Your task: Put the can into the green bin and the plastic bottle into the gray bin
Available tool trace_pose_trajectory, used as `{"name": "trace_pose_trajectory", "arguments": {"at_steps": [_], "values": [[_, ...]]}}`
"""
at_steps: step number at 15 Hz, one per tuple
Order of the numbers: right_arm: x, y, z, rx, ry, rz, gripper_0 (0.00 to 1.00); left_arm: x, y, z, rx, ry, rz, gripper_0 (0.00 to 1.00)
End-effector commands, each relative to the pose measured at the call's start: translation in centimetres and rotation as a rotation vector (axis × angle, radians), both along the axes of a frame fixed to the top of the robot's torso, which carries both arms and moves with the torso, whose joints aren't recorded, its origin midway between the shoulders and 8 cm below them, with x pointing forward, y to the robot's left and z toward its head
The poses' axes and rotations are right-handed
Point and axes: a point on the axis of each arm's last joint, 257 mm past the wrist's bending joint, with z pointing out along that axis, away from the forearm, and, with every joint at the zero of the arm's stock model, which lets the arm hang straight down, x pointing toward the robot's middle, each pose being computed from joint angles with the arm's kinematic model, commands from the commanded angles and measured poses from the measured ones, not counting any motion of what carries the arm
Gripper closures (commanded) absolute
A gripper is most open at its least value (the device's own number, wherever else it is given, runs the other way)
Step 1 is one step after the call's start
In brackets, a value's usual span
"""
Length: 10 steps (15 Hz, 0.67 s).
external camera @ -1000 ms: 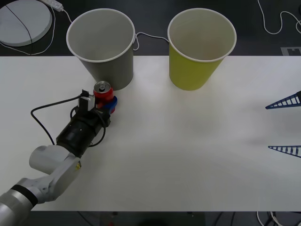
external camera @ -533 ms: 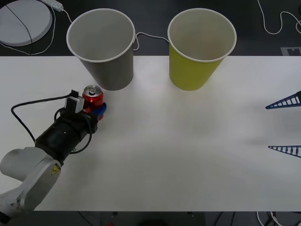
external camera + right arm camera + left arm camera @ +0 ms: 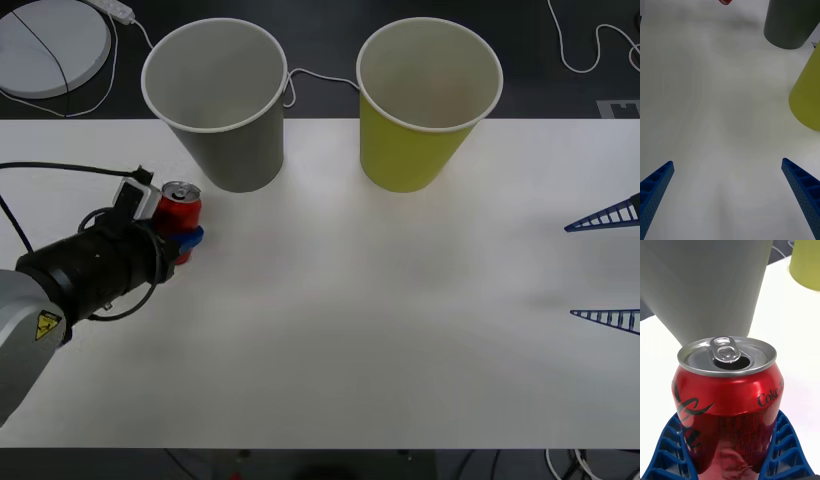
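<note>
Small red aluminium drink can (image 3: 180,208) upright, opened, clamped between blue ribbed fingers (image 3: 784,450) of left tool (image 3: 178,236); large gray tapered bin (image 3: 216,98) just beyond tool, yellow-green tapered bin (image 3: 428,100) farther right; right tool (image 3: 604,266) spread wide, empty, above white surface (image 3: 380,320)

can (image 3: 180,205): red, upright, opened | gray bin (image 3: 214,100), green bin (image 3: 428,98): upright, side by side
</note>
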Motion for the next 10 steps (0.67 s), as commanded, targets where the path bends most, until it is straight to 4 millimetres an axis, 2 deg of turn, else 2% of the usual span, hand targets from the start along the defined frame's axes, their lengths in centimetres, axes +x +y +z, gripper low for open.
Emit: {"name": "trace_pose_trajectory", "arguments": {"at_steps": [1, 3, 10], "values": [[0.0, 0.0, 0.0, 0.0, 0.0, 0.0, 0.0, -1.7, 0.6, 1.2, 0.011, 0.088, -0.037, 1.0], [0.0, 0.0, 0.0, 0.0, 0.0, 0.0, 0.0, -2.7, 0.9, 1.8, 0.003, 0.161, -0.056, 1.0], [0.0, 0.0, 0.0, 0.0, 0.0, 0.0, 0.0, -4.2, 3.1, 6.5, 0.111, 0.322, -0.122, 1.0]]}}
